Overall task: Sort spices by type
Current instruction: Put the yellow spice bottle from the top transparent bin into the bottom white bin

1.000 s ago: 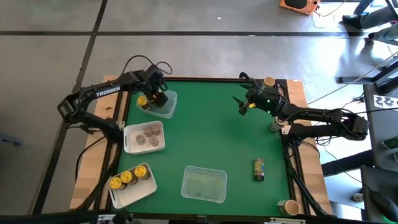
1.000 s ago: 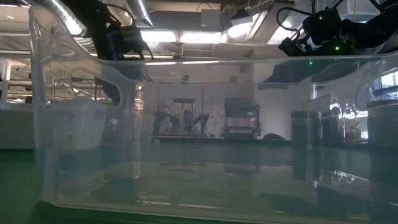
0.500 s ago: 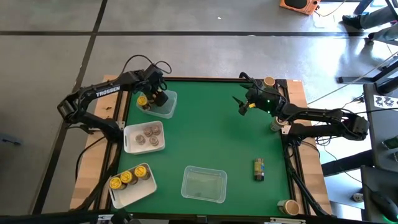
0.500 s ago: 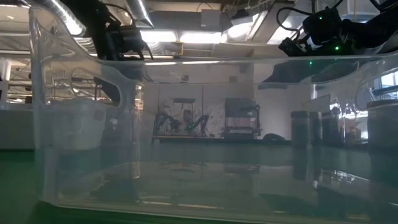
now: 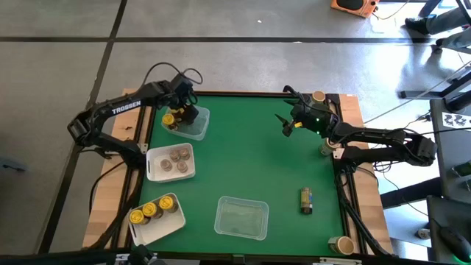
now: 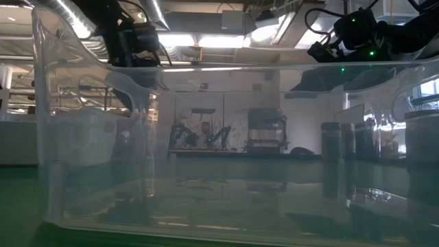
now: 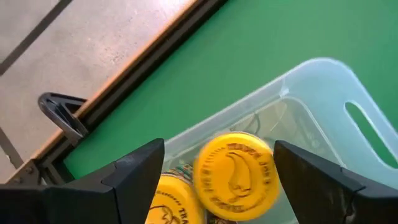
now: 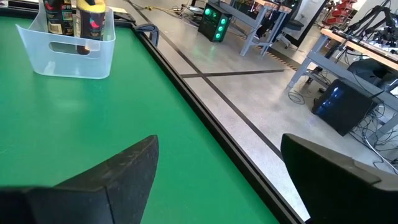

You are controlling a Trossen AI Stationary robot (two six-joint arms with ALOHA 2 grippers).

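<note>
In the left wrist view, two yellow-lidded spice jars (image 7: 235, 175) (image 7: 168, 200) stand in a clear tray (image 7: 323, 81). My left gripper (image 7: 217, 149) hangs open above them, one finger on each side of the nearer lid, touching nothing. From above, this tray (image 5: 197, 126) sits at the table's far left, with my left gripper (image 5: 186, 114) over it. My right gripper (image 5: 284, 124) hovers open over the far right of the table. One jar (image 5: 306, 200) lies on its side near the right edge.
A white tray (image 5: 171, 162) holds brownish-grey-lidded jars. Another tray (image 5: 151, 213) at the near left holds yellow lids. A clear tray (image 5: 241, 218) with nothing in it sits near the front and fills the low view (image 6: 219, 137). Jars (image 5: 318, 96) (image 5: 340, 245) stand on the wooden frame.
My left gripper has risen a little above the far-left tray and drifted slightly toward the far edge. The right arm has kept still.
</note>
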